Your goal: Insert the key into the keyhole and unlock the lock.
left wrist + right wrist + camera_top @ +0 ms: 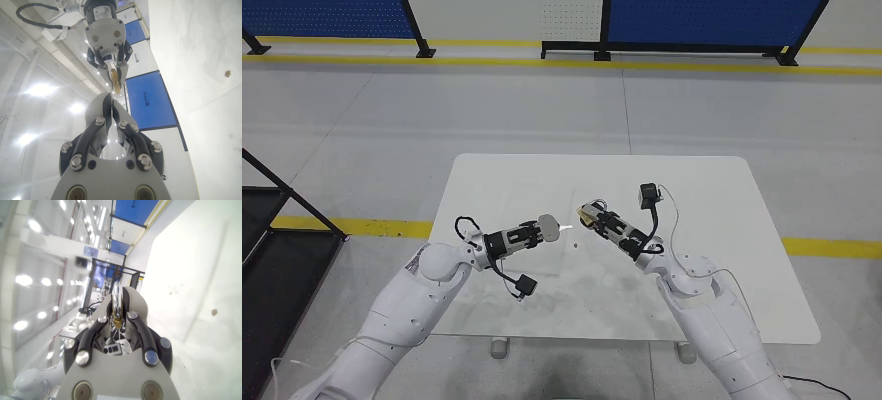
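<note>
My left gripper (111, 99) is shut on a thin metal key (112, 107), held edge-on between its pads. Straight ahead of it, my right gripper (113, 73) is shut on a brass padlock (115, 83), whose keyhole face is turned toward the key. The key's tip is very close to the padlock's end; I cannot tell whether they touch. In the right wrist view the padlock's brass body (118, 321) and chrome shackle (116, 296) sit between the fingers of my right gripper (120, 294). From above, the left gripper (552, 228) and the right gripper (587, 213) meet tip to tip over the table's middle.
The white table (712, 200) carries a small tan crumb (227, 73), also seen as the crumb (214, 312). A black rack (272, 250) stands off the table's left side. Blue partition panels (322, 18) line the far floor.
</note>
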`<state>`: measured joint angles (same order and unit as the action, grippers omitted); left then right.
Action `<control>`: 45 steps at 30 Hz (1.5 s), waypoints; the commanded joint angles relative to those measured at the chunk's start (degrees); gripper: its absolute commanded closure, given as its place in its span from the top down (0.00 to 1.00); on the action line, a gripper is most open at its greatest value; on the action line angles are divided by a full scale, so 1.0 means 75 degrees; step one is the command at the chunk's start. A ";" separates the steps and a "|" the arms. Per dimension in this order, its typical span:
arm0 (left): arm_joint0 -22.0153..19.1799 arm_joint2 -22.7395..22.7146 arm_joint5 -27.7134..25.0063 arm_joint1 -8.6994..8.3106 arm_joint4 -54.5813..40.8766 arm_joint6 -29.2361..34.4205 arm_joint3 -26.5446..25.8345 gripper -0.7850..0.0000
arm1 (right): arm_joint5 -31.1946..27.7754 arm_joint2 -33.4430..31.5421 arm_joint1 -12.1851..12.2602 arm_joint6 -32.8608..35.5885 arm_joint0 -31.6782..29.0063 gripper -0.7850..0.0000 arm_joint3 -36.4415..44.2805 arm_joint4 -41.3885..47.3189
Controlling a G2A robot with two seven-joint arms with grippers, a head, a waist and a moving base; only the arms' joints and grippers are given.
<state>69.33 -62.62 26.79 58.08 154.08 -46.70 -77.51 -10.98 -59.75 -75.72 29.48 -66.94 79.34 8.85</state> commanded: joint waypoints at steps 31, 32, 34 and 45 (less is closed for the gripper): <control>0.0173 0.0383 0.0132 0.0265 0.0078 0.1471 0.0036 0.00 | -0.0717 0.0521 -0.0318 -0.2443 -0.0712 0.00 0.0052 -0.0086; 0.0171 0.0395 0.0143 0.0273 0.0086 0.1483 0.0038 0.00 | -0.0717 0.0521 -0.0318 -0.2443 -0.0712 0.00 0.0052 -0.0086; 0.0167 0.0417 0.0151 0.0290 0.0095 0.1531 0.0048 0.00 | -0.0717 0.0521 -0.0318 -0.2443 -0.0712 0.00 0.0052 -0.0086; 0.0114 0.0471 0.0097 0.0349 0.0108 0.1508 0.0100 0.00 | -0.0717 0.0521 -0.0318 -0.2443 -0.0712 0.00 0.0052 -0.0086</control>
<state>70.21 -59.12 27.60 60.65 154.97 -35.35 -76.80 -16.36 -55.84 -78.11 11.16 -72.27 79.73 8.21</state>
